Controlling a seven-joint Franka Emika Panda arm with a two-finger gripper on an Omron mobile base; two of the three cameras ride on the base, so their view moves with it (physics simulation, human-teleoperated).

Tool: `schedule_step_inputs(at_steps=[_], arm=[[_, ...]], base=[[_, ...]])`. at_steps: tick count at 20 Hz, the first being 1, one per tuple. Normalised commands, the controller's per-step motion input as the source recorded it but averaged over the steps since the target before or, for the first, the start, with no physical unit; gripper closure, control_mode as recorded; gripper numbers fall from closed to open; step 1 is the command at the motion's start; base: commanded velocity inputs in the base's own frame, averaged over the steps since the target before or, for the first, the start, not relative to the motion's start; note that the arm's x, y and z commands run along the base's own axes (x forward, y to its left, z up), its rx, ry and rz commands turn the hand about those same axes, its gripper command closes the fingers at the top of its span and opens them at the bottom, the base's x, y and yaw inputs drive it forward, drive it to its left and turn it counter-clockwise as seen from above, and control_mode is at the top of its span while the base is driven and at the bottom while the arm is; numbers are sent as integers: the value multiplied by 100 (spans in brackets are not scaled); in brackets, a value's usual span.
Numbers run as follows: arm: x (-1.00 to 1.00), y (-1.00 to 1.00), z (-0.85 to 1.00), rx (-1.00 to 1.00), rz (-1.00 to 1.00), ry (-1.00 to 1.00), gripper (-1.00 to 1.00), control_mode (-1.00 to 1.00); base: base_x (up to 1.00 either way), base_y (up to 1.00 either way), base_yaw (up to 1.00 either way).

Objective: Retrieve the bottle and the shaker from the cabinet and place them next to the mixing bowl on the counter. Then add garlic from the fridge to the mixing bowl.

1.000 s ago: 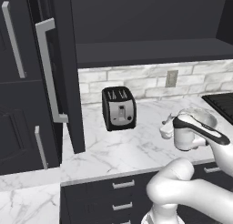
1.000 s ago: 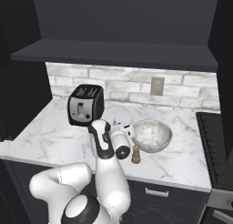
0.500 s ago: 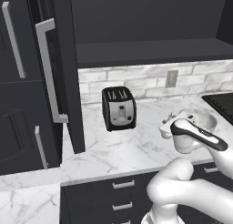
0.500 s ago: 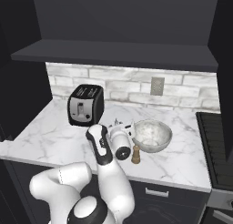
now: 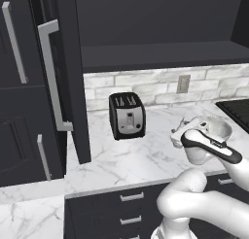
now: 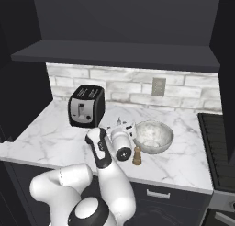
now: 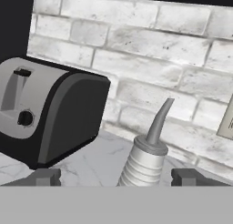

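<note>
— Bottle point(image 7: 148, 161) stands on the counter point(image 6: 55, 138) beside the bowl point(image 6: 153, 136), between the gripper's point(image 7: 116, 176) spread fingers?

— Yes, released. Lift straight up so neither finger tips the nozzle.

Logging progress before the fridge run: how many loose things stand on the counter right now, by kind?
Toaster: 1
Mixing bowl: 1
Shaker: 1
Bottle: 1
Total: 4
</note>
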Motion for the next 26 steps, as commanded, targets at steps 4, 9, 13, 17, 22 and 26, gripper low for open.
schedule_step_inputs(at_steps=[4,9,13,17,22,26], arm=[[0,0,0,0,0,0,-100,-100],[-4,0,1,0,0,0,-100,-100],[-16,0,27,0,0,0,-100,-100],[-28,0,64,0,0,-5,-100,-100],[-34,-3,75,0,0,-4,-100,-100],[-57,-5,68,0,0,3,-100,-100]], base=[[0,0,0],[0,0,0],[0,0,0],[0,0,0],[0,0,0],[0,0,0]])
